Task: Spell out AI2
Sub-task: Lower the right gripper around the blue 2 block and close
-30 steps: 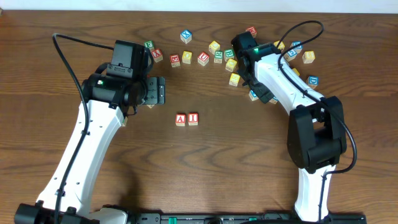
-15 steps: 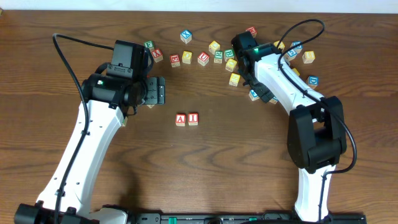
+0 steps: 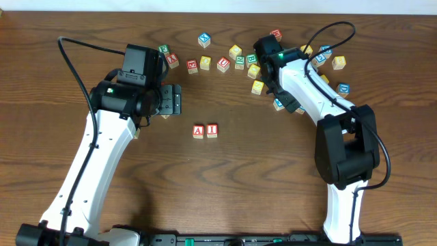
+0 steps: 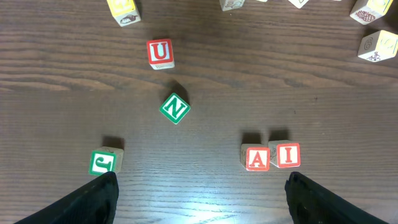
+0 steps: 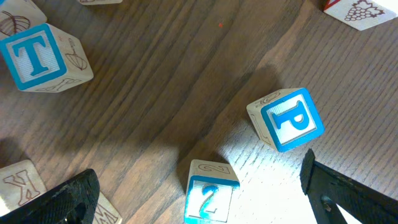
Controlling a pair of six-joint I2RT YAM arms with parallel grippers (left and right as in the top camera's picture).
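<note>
The red A block (image 3: pixel 198 131) and the red I block (image 3: pixel 212 130) stand slightly apart, side by side, mid-table; they also show in the left wrist view, A (image 4: pixel 256 158) and I (image 4: pixel 286 154). The blue 2 block (image 5: pixel 208 200) lies between my right gripper's open fingers, untouched; in the overhead view it is the blue block (image 3: pixel 278 104) by the gripper tip. My right gripper (image 5: pixel 202 208) is open and hovers over it (image 3: pixel 288 102). My left gripper (image 4: pixel 202 199) is open and empty, left of the A block (image 3: pixel 174 101).
A blue P block (image 5: pixel 289 119) sits close right of the 2 and a blue T block (image 5: pixel 37 56) far left. Red U (image 4: pixel 160 53), green N (image 4: pixel 175 108) and green J (image 4: pixel 102 162) lie near my left gripper. Several loose blocks (image 3: pixel 235 58) spread along the back.
</note>
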